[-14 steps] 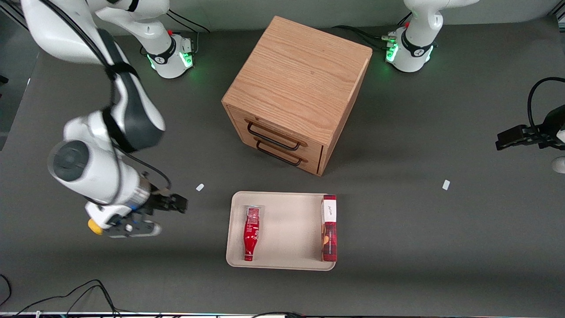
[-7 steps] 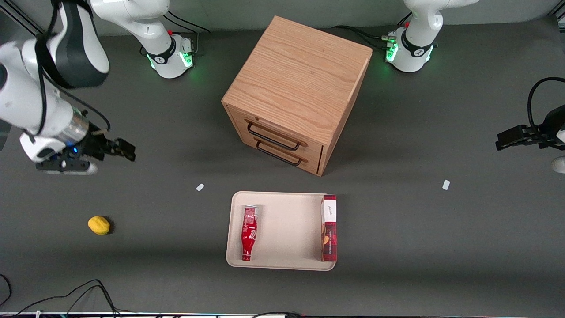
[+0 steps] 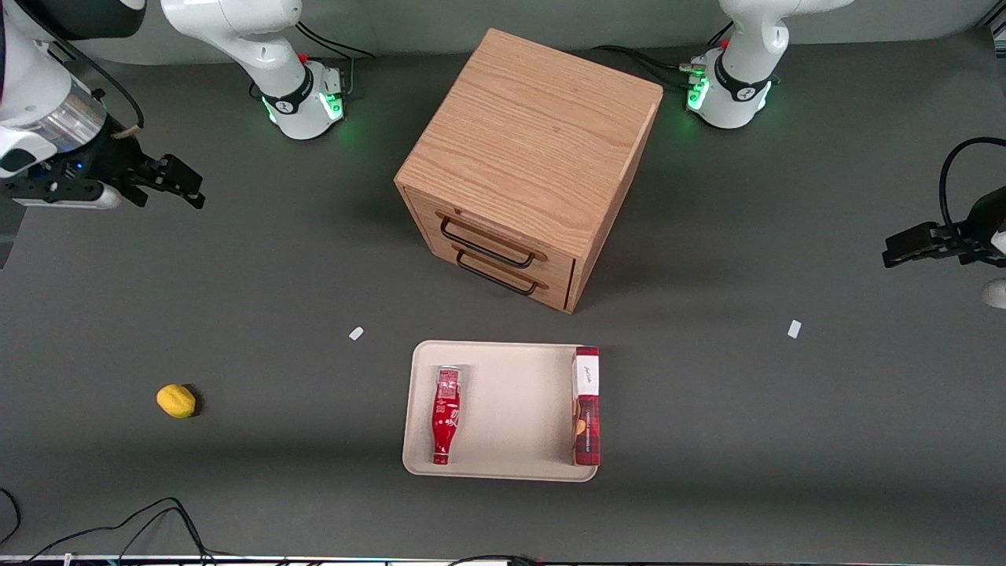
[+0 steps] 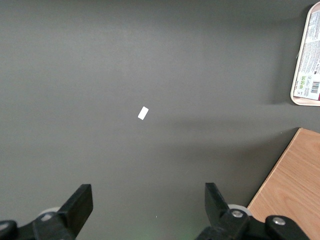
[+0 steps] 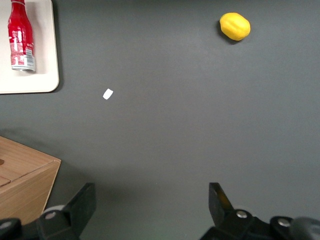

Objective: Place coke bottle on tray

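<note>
The coke bottle [image 3: 445, 413] lies flat on the beige tray [image 3: 511, 409], along the tray's edge toward the working arm's end, cap toward the front camera. It also shows in the right wrist view [image 5: 20, 36] on the tray's corner [image 5: 42, 75]. My gripper [image 3: 179, 181] is open and empty, high above the table at the working arm's end, farther from the front camera than the tray and well apart from the bottle. In the right wrist view the gripper [image 5: 152, 202] hangs over bare table.
A red rectangular box [image 3: 586, 405] lies on the tray's edge toward the parked arm. A wooden two-drawer cabinet [image 3: 526, 161] stands farther from the camera than the tray. A yellow lemon [image 3: 176, 400] [image 5: 235, 26] and two white tags [image 3: 356, 333] [image 3: 794, 328] lie on the table.
My gripper has moved away from the tray and the lemon, rising and going farther from the front camera toward the table's working-arm end. The bottle stays lying on the tray.
</note>
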You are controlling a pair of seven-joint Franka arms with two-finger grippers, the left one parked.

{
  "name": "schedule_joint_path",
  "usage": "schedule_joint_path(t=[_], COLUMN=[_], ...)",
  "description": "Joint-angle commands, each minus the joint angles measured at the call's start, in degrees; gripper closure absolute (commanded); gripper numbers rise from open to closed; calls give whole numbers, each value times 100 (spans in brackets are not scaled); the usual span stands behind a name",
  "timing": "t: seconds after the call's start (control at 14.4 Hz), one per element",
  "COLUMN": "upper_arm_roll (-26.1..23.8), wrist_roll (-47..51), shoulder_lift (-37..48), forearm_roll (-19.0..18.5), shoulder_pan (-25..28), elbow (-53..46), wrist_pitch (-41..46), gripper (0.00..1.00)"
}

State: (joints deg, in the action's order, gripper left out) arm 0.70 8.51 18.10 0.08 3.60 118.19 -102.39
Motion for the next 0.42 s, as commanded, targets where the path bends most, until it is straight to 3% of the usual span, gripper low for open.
schedule_joint_path(t=[0.0,0.21,0.35], upper_arm_roll=[80,45,45], wrist_roll=[-104,-112,-95], shoulder_lift=[-367,-623,-755], forearm_roll=[71,-227,-237], shoulder_pan=[62,79,123], elbow=[-585,-1086,-1263], wrist_pitch=[368,834,975], gripper=[0,0,0])
